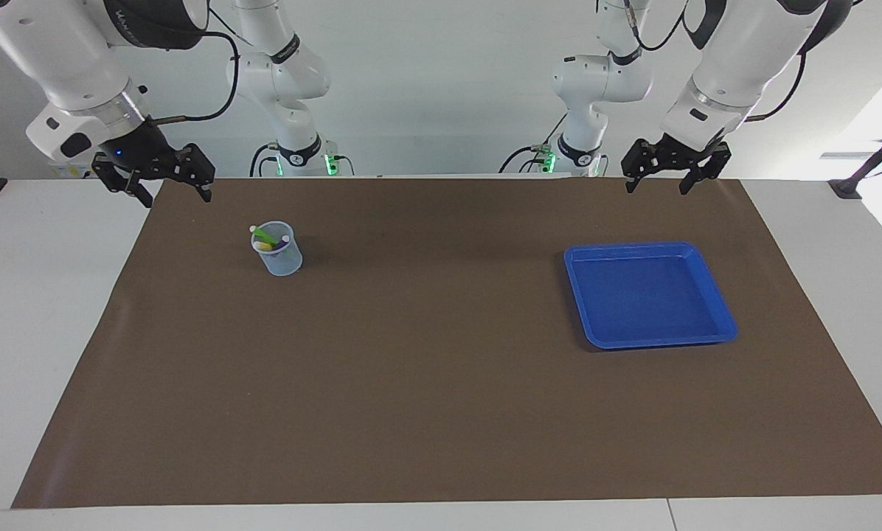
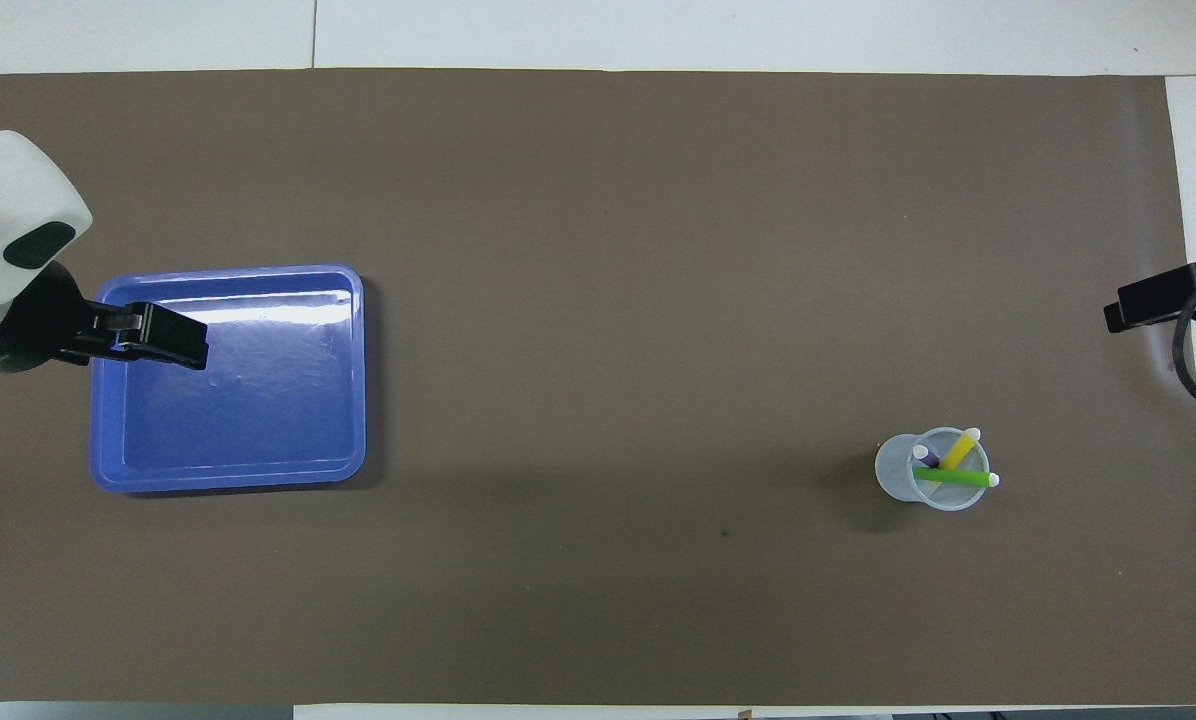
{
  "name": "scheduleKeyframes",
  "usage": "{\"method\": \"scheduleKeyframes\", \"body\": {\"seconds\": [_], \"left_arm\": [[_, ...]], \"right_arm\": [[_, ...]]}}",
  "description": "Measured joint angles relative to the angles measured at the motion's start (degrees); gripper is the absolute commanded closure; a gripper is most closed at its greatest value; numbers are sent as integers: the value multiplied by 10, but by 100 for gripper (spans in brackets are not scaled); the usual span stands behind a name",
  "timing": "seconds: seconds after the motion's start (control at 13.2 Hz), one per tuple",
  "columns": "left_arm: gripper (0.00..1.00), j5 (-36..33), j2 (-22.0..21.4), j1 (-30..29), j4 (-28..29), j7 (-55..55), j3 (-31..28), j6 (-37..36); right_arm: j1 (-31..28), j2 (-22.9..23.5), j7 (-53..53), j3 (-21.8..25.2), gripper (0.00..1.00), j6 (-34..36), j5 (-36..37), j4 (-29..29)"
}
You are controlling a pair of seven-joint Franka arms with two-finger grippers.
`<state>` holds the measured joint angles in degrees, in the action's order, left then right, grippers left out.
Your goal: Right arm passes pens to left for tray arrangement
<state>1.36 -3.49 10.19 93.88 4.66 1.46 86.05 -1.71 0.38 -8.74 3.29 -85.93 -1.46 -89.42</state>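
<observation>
Three pens stand in a small translucent cup [image 1: 279, 256] [image 2: 900, 470] on the brown mat at the right arm's end: the yellow pen [image 2: 958, 450], the purple pen [image 2: 926, 458] and the green pen [image 1: 266, 237] [image 2: 951, 478]. The blue tray [image 1: 651, 296] [image 2: 248, 410] lies empty at the left arm's end. My right gripper [image 1: 175, 198] [image 2: 1150, 299] is open and empty, raised over the mat's right side by the cup. My left gripper [image 1: 655, 189] [image 2: 163, 338] is open and empty, raised over the tray.
The brown mat [image 1: 426, 354] [image 2: 608, 250] covers most of the white table [image 1: 35, 295]. The two arm bases [image 1: 301, 151] [image 1: 577, 151] stand at the table's robot-side edge.
</observation>
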Motion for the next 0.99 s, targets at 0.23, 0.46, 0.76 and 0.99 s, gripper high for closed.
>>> {"method": "scheduleKeyframes", "body": {"seconds": [0.23,0.46,0.76,0.99], "left_arm": [[0,0,0,0,0,0,0,0],[0,0,0,0,0,0,0,0],[0,0,0,0,0,0,0,-1],[0,0,0,0,0,0,0,-1]], "right_arm": [[1,0,0,0,0,1,0,-1],[1,-6,0,-1,0,-25,0,-30],[1,-53,0,-1,0,-116,-5,-169],[1,-68,0,-1,7,-151,-26,-244]]}}
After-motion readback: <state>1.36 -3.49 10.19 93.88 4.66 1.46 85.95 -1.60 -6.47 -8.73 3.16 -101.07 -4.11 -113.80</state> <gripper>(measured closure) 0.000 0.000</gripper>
